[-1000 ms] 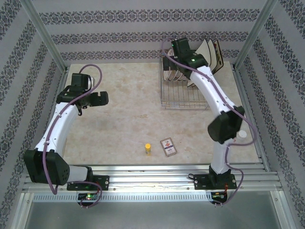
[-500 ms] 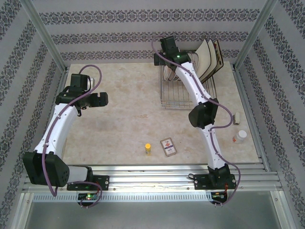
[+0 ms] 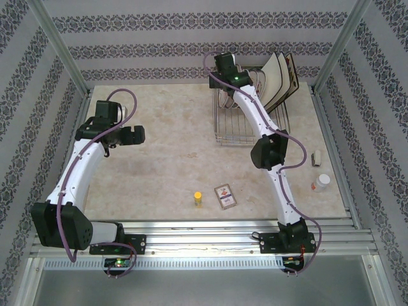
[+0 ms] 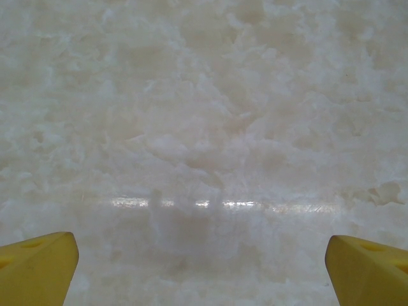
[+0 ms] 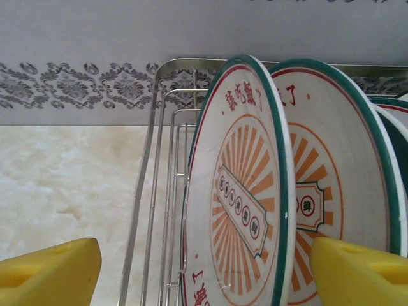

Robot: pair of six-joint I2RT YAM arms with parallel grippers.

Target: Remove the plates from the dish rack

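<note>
Yellow right fingers (image 5: 51, 274) stand wide apart with nothing gripped. One sits low on the left of the right wrist view over bare bench beside the dish rack (image 5: 156, 191) wires, the other low on the right in front of the second plate (image 5: 331, 166). Between them stands the front plate (image 5: 239, 191), a round white one with a green rim, red characters and an orange sunburst, upright on edge at the end of its row. The spread takes in the rims of both plates, so I judge the step in hand to be lining up on the front plate alone. The wrist should shift until the right-hand finger can slip into the narrow gap between the two rims, with the other finger on the patterned face. The fingers should then go down over the top edge and close squarely. Glazed ware is likely to be slick, so a deep bite on the rim looks safer than a pinch at the lip. The lift ought to go straight up along the tines before any swing, or the plate may drag its neighbour or catch the wire. Farther back in the rack lean the square cream plates (image 3: 275, 76), well apart from this grasp. The left fingers (image 4: 35, 268) are likewise apart and hold nothing, hanging over bare bench (image 3: 172, 159) well left of the rack, which looks a fair landing spot.
</note>
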